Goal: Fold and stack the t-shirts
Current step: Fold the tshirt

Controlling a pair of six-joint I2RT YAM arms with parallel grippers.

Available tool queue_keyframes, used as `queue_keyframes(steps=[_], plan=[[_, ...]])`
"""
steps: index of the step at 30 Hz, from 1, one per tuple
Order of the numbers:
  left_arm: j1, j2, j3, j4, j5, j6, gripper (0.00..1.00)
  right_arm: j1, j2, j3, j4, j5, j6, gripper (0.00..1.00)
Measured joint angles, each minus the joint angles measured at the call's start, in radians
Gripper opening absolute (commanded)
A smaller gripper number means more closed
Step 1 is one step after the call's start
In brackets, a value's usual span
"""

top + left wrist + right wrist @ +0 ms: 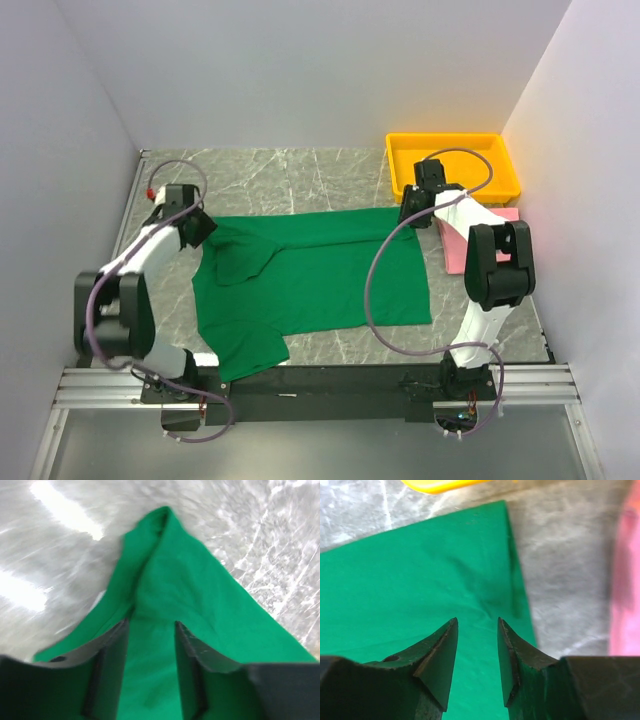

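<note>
The dark green t-shirt (310, 275) lies spread across the marble table, with its left part folded over in rumpled layers and one sleeve reaching the near edge. My left gripper (200, 230) hangs over the shirt's far left corner. In the left wrist view it (151, 623) is open, with a raised fold of the green cloth (180, 580) beneath and ahead of it. My right gripper (413, 215) is over the far right corner. Its wrist view shows it (477, 620) open just above flat green cloth (410, 580). The folded pink t-shirt (452, 250) lies to the right, partly hidden by the right arm.
A yellow tray (450, 138) stands at the far right corner, just behind the right gripper, and its edge (445, 484) shows in the right wrist view. Pink cloth (626, 590) lies close on that gripper's right. Grey walls close in the table (280, 180) on three sides.
</note>
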Motion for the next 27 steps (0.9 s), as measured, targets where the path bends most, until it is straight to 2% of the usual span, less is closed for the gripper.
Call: queue_keyframes(steps=[7,10,11,13,16,21,24,25,27], plan=[[-0.027,0.211,0.118,0.024,-0.003,0.011,0.22,-0.047,0.066,0.000,0.056,-0.113,0.048,0.41],[-0.016,0.262,0.122,0.017,-0.031,0.011,0.18,-0.084,0.099,-0.003,0.069,-0.142,0.073,0.41],[-0.006,0.277,0.122,0.015,-0.040,0.011,0.15,-0.095,0.105,-0.007,0.072,-0.153,0.082,0.38],[0.024,0.306,0.122,0.006,-0.040,0.011,0.14,-0.119,0.111,-0.012,0.075,-0.176,0.097,0.34],[0.081,0.328,0.132,0.001,-0.048,0.013,0.13,-0.136,0.113,-0.015,0.077,-0.195,0.116,0.34],[0.113,0.360,0.174,-0.019,-0.096,0.045,0.15,-0.140,0.112,-0.019,0.080,-0.191,0.125,0.34],[0.113,0.361,0.181,-0.036,-0.119,0.066,0.23,-0.140,0.101,-0.029,0.083,-0.183,0.124,0.35],[0.113,0.360,0.183,-0.043,-0.126,0.073,0.31,-0.139,0.095,-0.037,0.085,-0.182,0.124,0.35],[0.111,0.351,0.183,-0.053,-0.137,0.087,0.41,-0.134,0.068,-0.061,0.079,-0.174,0.121,0.37]])
